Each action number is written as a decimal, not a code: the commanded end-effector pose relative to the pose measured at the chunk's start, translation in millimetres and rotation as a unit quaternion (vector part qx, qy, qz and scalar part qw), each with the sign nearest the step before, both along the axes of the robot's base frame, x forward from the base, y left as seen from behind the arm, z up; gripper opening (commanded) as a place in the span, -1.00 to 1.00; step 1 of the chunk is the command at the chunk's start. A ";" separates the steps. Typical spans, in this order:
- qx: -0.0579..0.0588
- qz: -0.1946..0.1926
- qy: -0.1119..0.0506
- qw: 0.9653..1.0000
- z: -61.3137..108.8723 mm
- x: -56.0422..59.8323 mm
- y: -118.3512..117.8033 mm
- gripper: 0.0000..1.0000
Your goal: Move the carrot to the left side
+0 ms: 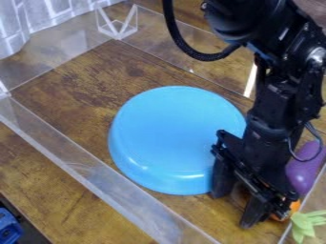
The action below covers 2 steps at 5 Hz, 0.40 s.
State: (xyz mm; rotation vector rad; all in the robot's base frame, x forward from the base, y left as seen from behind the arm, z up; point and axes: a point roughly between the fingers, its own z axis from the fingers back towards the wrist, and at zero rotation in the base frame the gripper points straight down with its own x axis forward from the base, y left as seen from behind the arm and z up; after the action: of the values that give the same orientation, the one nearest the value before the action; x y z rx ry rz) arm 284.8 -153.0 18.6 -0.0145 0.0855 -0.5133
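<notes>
My black gripper (pixel 254 208) is down at the table's lower right, just past the rim of the big blue plate (pixel 173 133). Only a sliver of the orange carrot (pixel 292 208) shows beside the right finger (pixel 270 206). Its light green leafy top (pixel 307 227) sticks out toward the bottom right corner. The gripper body hides the rest of the carrot. I cannot tell whether the jaws are closed on it.
A purple eggplant toy (pixel 303 175) lies right of the gripper, touching the arm. Clear plastic walls (pixel 76 162) fence the wooden table along the left and front. A clear triangular stand (pixel 117 21) sits at the back left.
</notes>
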 end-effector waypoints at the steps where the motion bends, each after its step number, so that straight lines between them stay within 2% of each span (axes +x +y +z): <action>1: -0.011 -0.017 -0.021 1.000 10.5 7.4 7.1 -1.00; 2: -0.013 -0.036 -0.020 0.999 10.2 10.8 12.0 -1.00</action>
State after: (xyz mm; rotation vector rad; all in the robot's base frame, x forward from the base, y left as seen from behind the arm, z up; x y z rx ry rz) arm 286.2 -147.8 19.2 -0.0215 0.0804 -0.5966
